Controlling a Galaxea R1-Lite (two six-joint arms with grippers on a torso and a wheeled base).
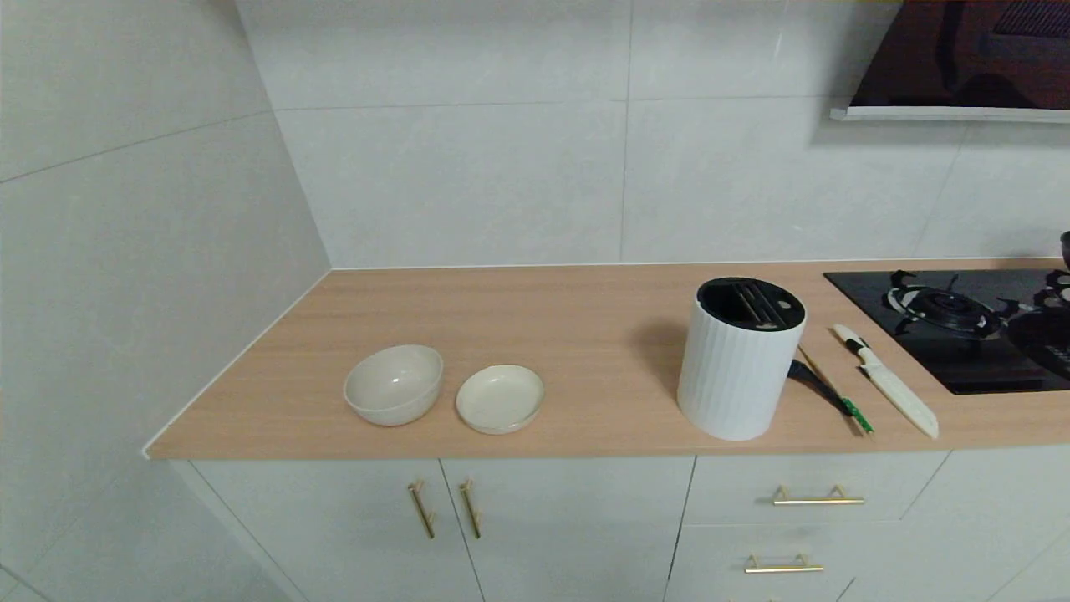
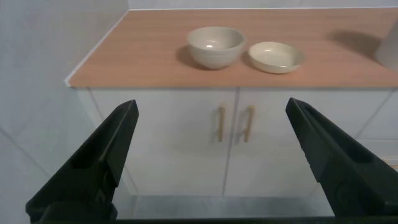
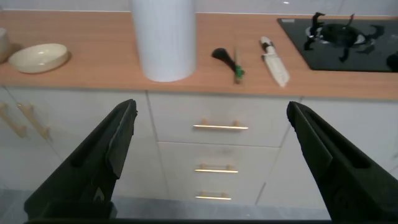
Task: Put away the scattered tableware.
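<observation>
Both arms hang low in front of the cabinets, below the counter [image 1: 543,318] edge, aimed at it. My left claw [image 2: 211,106] is released, jaws spread wide, facing the doors under the bowl [image 1: 394,384] and the shallow dish [image 1: 500,398], which sit just beside each other near the front edge on the left. My right claw [image 3: 211,106] is released too, jaws wide, facing the drawers under the white ribbed holder [image 1: 741,359].

Right of the holder lie a black-headed utensil [image 1: 815,380], a thin stick with a green tip [image 1: 857,414] and a knife [image 1: 886,381] with a pale blade, all flat on the wood, short of the hob [image 1: 953,322].

The bowl and dish look hard, smooth and breakable, probably light. I'd pinch a rim, one finger inside, one outside. The knife I'd take by its handle at the far end, blade away. It lies flat, so getting under it looks fiddly. The slim stick could roll or slip.
</observation>
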